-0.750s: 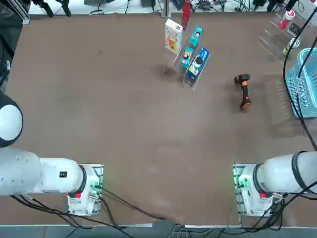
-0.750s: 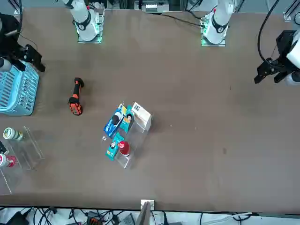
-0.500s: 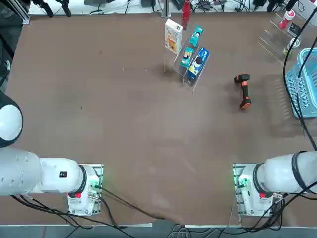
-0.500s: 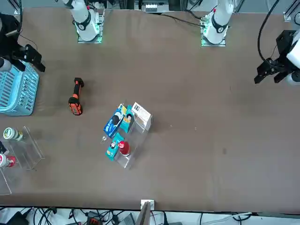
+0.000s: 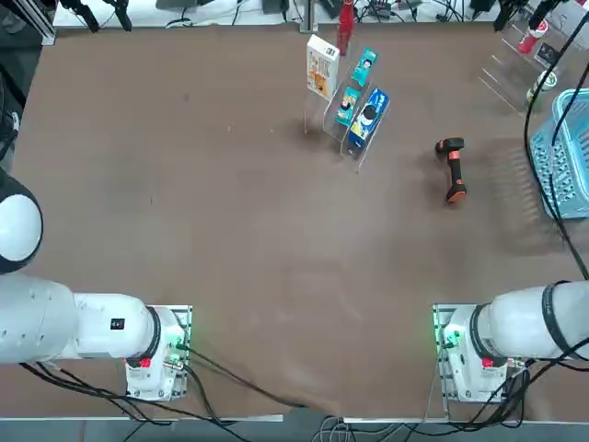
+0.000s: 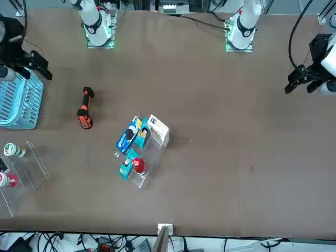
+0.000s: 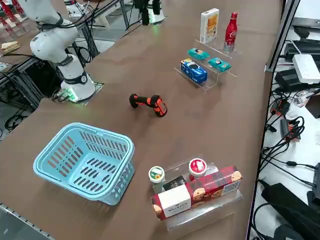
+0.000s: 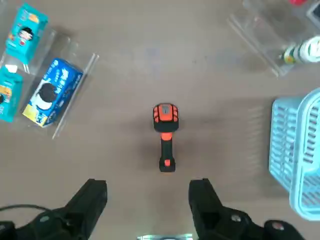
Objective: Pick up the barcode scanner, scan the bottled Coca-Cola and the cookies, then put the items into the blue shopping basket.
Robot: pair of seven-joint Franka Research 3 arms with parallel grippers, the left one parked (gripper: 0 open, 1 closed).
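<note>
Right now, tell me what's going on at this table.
Nothing is being held yet. The right gripper hangs open above the barcode scanner, which lies on the table between the clear display stand and the blue shopping basket. The Coca-Cola bottle stands upright on that stand and the cookies box is on another clear stand, both unscanned. The basket holds nothing.

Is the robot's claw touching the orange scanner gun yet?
Apart. In the right wrist view the right gripper is open, and bare table shows between its fingertips and the barcode scanner, which lies alone on the table.
</note>
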